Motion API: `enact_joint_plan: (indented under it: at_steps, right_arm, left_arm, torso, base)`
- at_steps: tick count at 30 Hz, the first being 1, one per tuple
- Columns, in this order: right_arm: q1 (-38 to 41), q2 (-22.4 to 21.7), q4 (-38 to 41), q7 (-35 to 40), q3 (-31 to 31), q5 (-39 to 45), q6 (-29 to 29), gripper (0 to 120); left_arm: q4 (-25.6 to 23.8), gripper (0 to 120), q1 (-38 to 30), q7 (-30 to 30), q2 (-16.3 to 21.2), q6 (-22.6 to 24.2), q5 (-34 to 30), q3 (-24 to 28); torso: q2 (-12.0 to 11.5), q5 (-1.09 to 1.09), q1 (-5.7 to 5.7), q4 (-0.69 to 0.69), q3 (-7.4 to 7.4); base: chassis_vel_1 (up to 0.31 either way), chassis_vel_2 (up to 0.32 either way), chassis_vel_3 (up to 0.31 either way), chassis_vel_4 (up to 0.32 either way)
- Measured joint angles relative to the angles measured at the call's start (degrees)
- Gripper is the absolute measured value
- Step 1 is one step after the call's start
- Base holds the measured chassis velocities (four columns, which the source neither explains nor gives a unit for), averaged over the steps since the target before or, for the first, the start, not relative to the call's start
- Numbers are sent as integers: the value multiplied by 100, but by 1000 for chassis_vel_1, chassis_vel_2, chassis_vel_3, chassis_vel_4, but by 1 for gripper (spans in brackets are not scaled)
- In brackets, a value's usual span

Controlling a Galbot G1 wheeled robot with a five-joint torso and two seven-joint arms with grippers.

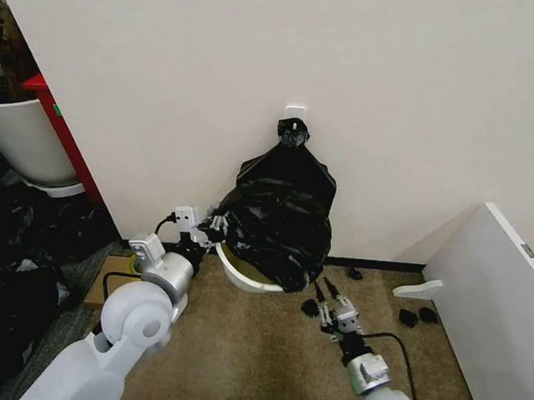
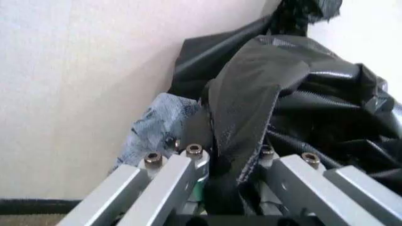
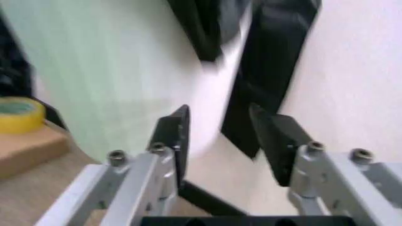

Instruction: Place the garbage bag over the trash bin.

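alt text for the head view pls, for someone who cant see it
A loose black garbage bag drapes over a cream-white trash bin against a pale wall, hanging from a hook above. The left tool pinches the bag's edge at the bin's rim, while the right tool hovers open above the brown carpet nearby.

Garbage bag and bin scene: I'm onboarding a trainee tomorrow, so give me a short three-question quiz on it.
1. True or false: the left gripper is shut on the garbage bag.
2. What does the right gripper hold? A) the bag B) the bin rim C) nothing
3. Fill in: the bag drapes over the far side of the trash bin, leaving its near ____ exposed.

Key: 1 true, with a fold of the bag pinched between its fingers. 2 C, it is open above the carpet. 3 rim.
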Motion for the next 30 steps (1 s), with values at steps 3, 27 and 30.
enact_joint_plan:
  at_steps: [3,27,30]
  right_arm:
    - [-143,-153,339,-293,104,120,456,51]
    - [-581,-798,1070,-149,29,-314,528,100]
    - [-586,-827,906,-671,166,-394,1065,100]
  left_arm:
    - [88,4,45,10,-38,-33,146,25]
    - [331,4,135,0,-185,-146,547,105]
    - [333,4,140,-5,-194,-151,550,103]
  torso:
    - [0,-1,0,-2,0]
    - [0,-1,0,1,0]
    - [0,0,0,0,0]
  base:
    - [0,0,0,0]
    - [0,0,0,0]
    - [0,0,0,0]
